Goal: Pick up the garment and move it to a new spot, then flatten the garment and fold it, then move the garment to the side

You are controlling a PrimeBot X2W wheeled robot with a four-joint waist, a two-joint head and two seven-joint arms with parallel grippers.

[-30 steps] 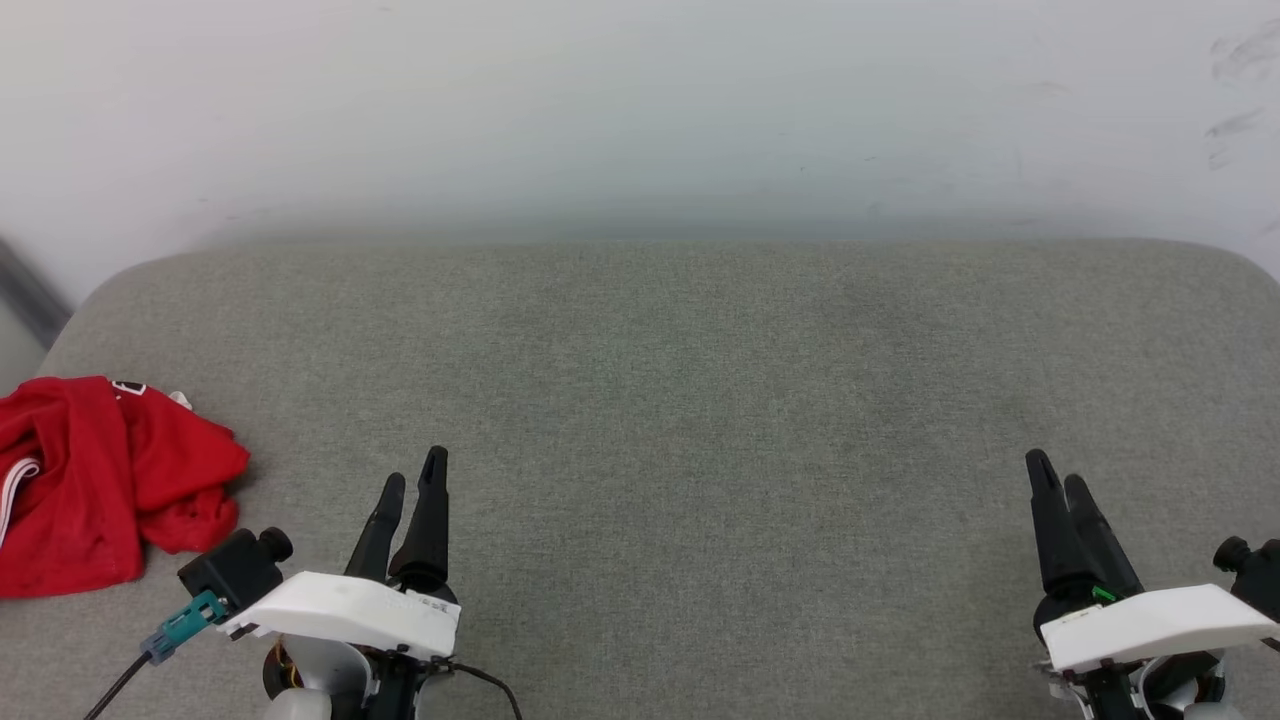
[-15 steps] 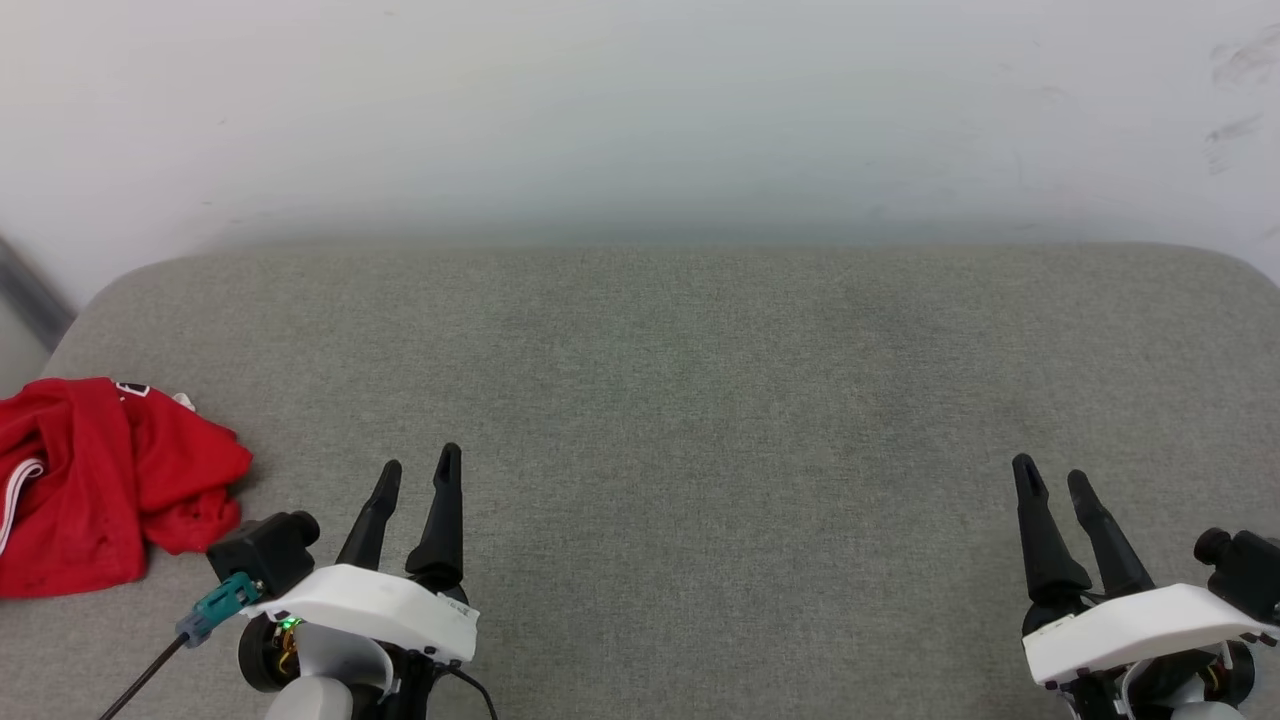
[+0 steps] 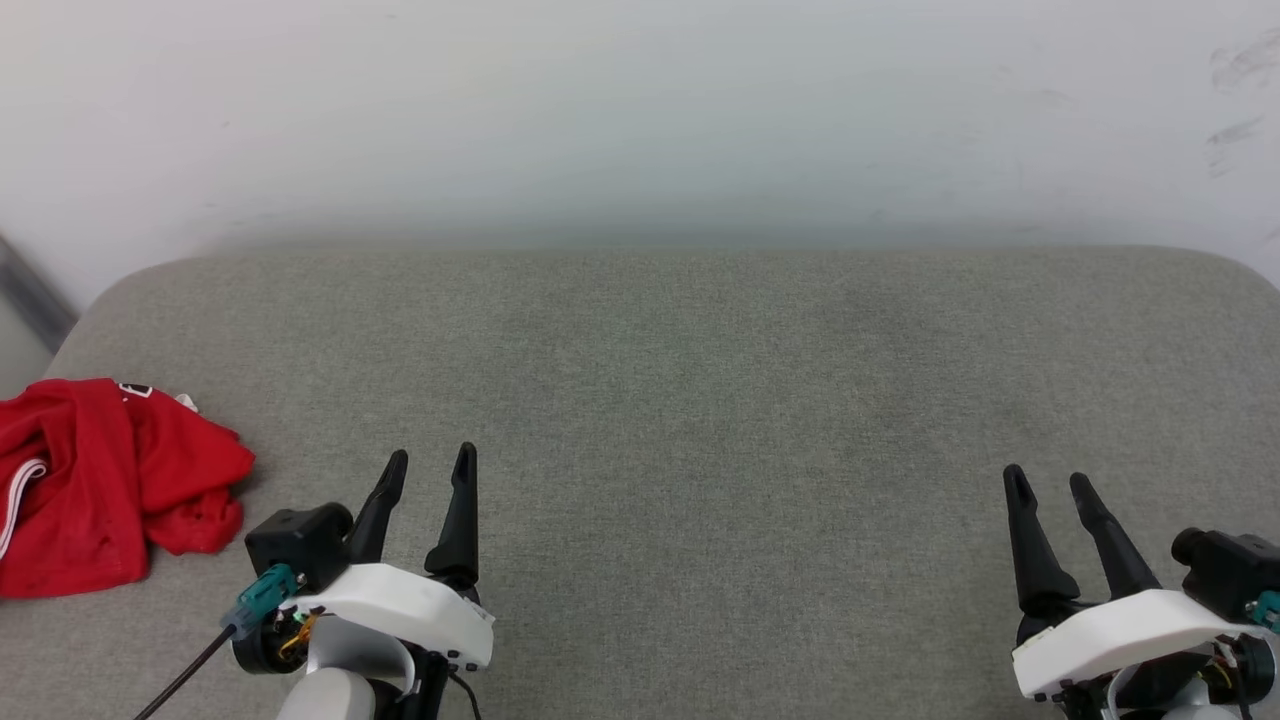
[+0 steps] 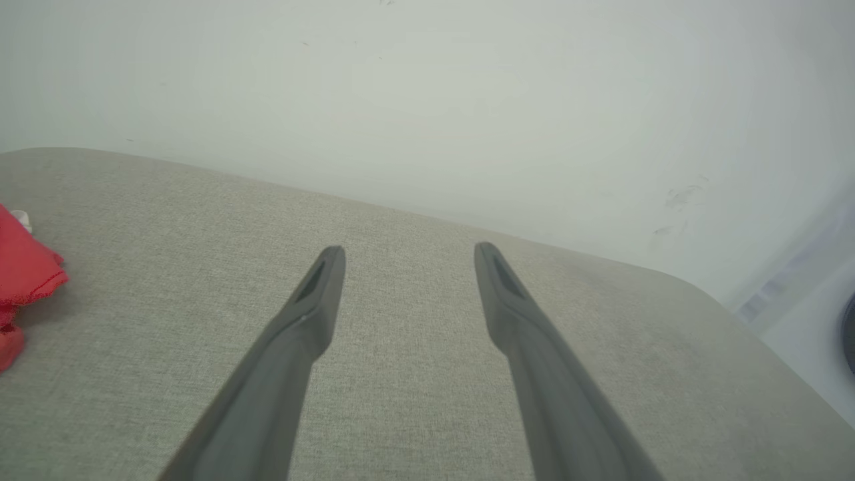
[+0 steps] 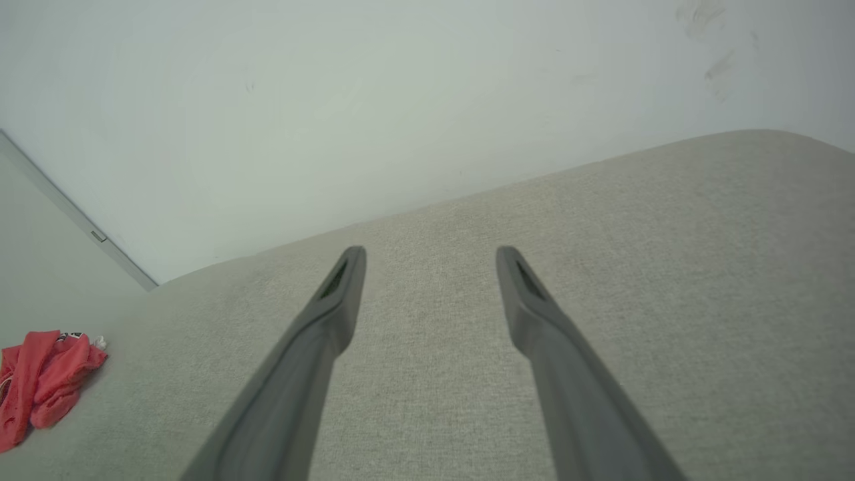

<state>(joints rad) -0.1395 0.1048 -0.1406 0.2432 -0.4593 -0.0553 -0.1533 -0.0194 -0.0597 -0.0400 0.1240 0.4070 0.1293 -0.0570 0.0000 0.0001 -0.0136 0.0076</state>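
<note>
Since 1 s ago: L gripper [image 3: 432,452] slid a bit toward centre and its wrist turned, so the 2 fingers now show side by side, not overlapped. R gripper [image 3: 1046,474] did the same, drifting slightly inward. The garment didn't move.

Jaws: both spread wide, nothing between them. Both wrist views show bare fabric in the gap.

Garment [image 3: 100,480]: red jersey w/ white striped trim, crumpled in a heap at the far L edge of the grey upholstered cushion [image 3: 700,400], partly cut off by the frame. It's near the L gripper but not touching, and well apart from the R. Also seen at the L edge of the L wrist view [image 4: 27,274] and lower L of the R wrist view [image 5: 40,387].

Step (judged): pre-grasp, pick not started.

Risks:
- Heap sits by the cushion edge, so a sideways nudge by the L fingers could push it off.
- A pinch on a bunched pile may catch just 1 layer, so the jersey would lift tangled and be hard to flatten.
- Wrist cable [image 3: 180,675] trails close to the cloth and could snag during a leftward reach.
</note>
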